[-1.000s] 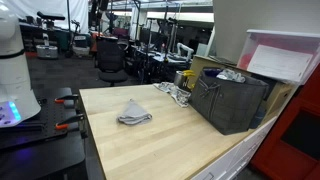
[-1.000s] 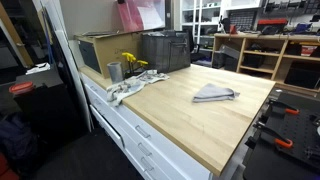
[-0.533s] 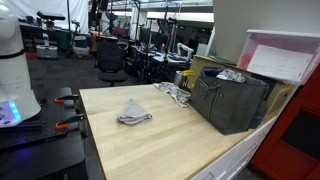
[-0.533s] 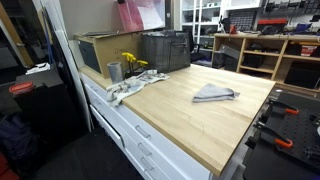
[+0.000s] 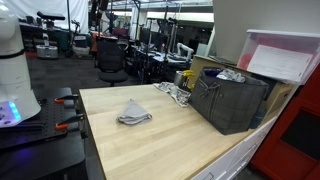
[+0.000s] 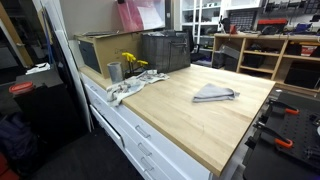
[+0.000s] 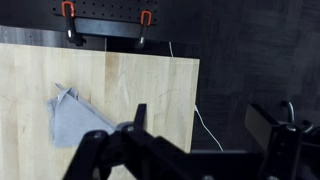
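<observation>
A folded grey cloth (image 5: pixel 134 113) lies flat near the middle of the light wooden table (image 5: pixel 160 145), and it shows in both exterior views (image 6: pixel 214 94). In the wrist view the cloth (image 7: pixel 78 120) is at the lower left. My gripper (image 7: pixel 200 120) hangs high above the table's edge, to the right of the cloth. Its two dark fingers are spread wide with nothing between them. The gripper shows in only one exterior view.
A dark mesh basket (image 5: pixel 228 100) stands at the table's far side, beside a cardboard box (image 6: pixel 100 50), a metal cup (image 6: pixel 115 71) with yellow flowers (image 6: pixel 132 62) and a crumpled rag (image 6: pixel 125 88). Orange clamps (image 7: pixel 68 10) and a thin white cable (image 7: pixel 202 118) lie off the table edge.
</observation>
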`<action>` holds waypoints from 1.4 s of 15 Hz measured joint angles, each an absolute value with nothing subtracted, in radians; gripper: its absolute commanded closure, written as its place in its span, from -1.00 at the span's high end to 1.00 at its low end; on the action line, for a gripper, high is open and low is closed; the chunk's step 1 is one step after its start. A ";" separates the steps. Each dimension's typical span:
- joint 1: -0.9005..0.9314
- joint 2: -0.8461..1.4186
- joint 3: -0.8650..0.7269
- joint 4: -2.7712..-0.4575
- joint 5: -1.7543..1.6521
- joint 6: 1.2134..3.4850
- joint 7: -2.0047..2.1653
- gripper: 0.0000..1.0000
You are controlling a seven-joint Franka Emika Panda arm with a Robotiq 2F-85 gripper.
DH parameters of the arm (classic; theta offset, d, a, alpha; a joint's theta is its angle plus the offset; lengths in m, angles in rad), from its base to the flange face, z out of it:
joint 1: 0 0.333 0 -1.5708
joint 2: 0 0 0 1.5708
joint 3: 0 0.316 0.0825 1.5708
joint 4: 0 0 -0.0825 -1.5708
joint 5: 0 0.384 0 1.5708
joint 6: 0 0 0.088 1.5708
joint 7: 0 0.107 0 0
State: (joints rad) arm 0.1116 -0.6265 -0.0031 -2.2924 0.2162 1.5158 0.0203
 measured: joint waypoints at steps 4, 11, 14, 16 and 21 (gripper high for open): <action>0.112 -0.626 -0.003 -2.292 0.216 1.516 0.020 1.00; 0.032 -0.581 0.032 -2.399 0.155 1.768 0.042 1.00; -0.021 -0.512 0.030 -2.475 0.106 1.967 0.078 1.00; -0.061 -0.451 0.028 -2.509 0.053 2.092 0.121 1.00; -0.170 -0.282 0.024 -2.564 -0.142 2.337 0.287 1.00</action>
